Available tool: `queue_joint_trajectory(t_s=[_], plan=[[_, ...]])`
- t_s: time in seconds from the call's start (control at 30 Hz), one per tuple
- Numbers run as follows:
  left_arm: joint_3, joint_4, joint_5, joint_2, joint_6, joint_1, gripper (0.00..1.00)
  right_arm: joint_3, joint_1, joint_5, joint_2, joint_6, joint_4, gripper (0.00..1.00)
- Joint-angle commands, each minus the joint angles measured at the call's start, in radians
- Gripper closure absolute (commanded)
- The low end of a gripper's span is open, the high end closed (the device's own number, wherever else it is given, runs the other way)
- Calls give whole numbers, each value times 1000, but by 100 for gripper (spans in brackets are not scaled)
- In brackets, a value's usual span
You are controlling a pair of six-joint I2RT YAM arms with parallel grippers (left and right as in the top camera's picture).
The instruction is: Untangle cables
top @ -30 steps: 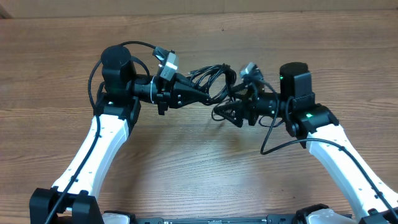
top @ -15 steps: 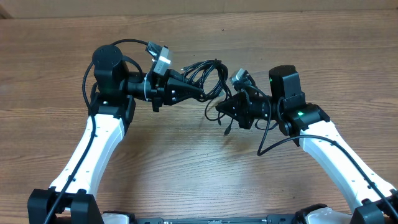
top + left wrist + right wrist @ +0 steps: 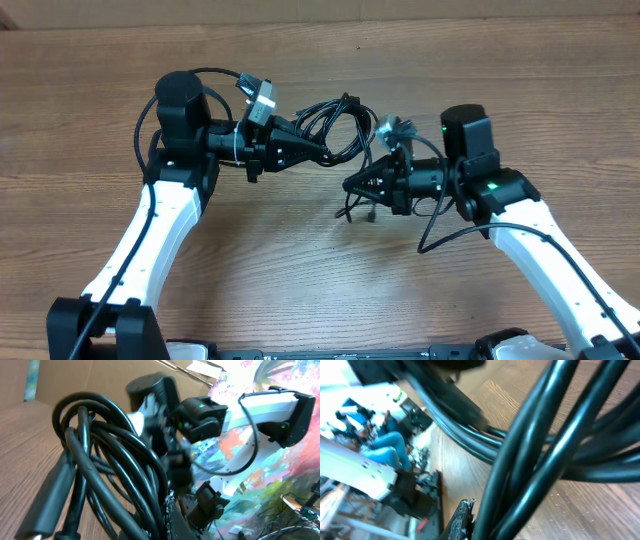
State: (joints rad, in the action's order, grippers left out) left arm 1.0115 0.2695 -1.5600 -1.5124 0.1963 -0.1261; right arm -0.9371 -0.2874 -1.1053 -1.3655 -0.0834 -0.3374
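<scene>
The cables (image 3: pixel 312 120) hang as one black tangle over the wooden table (image 3: pixel 300 270), strung between the two arms. The left gripper (image 3: pixel 323 155) is clenched on the tangle from its left side, and thick loops fill the left wrist view. The right gripper (image 3: pixel 352 186) is clamped on strands just below and to the right of the tangle; they cross close in front of its camera. One loose end (image 3: pixel 350 212) dangles beneath those strands
</scene>
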Motion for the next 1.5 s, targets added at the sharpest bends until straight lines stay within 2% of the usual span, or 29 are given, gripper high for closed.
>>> queue_joint_trajectory(t_s=[0.0,0.23,0.47,0.83,1.47], plan=[[17,-11,-3,-42,-92,6,96,-13,31,-90,54,143,22,96],[17,-11,-4,-69,-122,-2,96,-13,36,-154,55,301,58,96],[17,-11,-21,-69,-120,-55,96,-13,36,-138,53,300,137,96],[17,-11,-4,-69,-76,-176,96,-12,36,77,51,300,150,95],[17,-34,-20,-69,-74,-202,96,-12,36,140,51,355,150,88]])
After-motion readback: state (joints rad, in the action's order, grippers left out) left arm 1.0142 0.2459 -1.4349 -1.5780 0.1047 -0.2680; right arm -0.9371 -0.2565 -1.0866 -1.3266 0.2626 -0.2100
